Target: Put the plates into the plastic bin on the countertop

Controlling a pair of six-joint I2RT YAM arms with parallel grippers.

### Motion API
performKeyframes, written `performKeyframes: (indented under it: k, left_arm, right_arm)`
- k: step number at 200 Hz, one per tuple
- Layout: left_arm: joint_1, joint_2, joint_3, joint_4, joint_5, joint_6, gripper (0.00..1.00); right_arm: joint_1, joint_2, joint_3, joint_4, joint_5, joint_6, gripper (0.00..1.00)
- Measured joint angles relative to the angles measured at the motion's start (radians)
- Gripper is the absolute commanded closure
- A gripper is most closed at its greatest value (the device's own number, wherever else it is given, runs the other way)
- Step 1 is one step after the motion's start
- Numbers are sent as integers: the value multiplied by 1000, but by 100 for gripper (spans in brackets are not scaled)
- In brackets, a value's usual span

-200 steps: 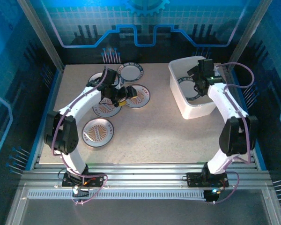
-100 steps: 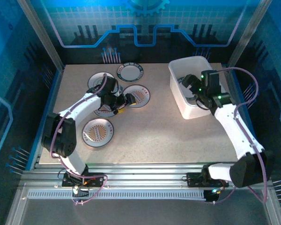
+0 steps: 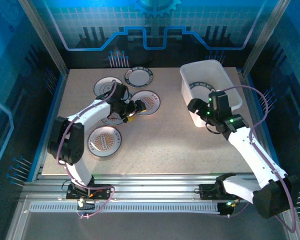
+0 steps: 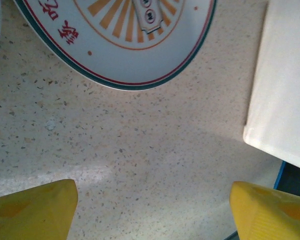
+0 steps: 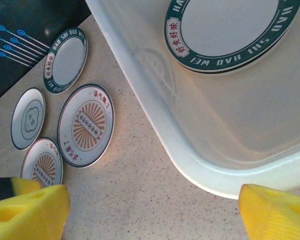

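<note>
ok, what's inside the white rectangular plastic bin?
A round white plate with a dark green lettered rim lies flat on the white plastic bin floor. Whatever sits beneath that plate is covered.

Left arm (image 3: 90, 114): base near left, elbow raised at the left, white forearm reaching far and right. Left gripper (image 3: 133, 108) (image 4: 150, 212) points right and downward; its yellow fingers (image 4: 32, 210) sit wide apart, nothing between the jaws.

Right arm (image 3: 252, 150): elbow low at near right, long forearm stretched far and left. Right gripper (image 3: 194, 106) (image 5: 150, 215) faces left, tilted down; jaws spread wide, empty, yellow fingertips (image 5: 27, 215) at the lower corners of the right wrist view.
</note>
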Motion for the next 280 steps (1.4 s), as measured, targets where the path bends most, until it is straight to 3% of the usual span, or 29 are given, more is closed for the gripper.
performKeyframes:
  k: [115,245,280]
  left_arm:
    - [-8,169,85,17,-98,-87,23]
    - [-13,234,89,199,-222,-335,41]
    - [-33,257,81,231,-251,-371,55]
  right_arm:
    - [44,24,-14,43,-40,-12,20]
    - [44,34,-17,51,-40,-26,24]
    - [44,21,-37,53,-40,-27,25]
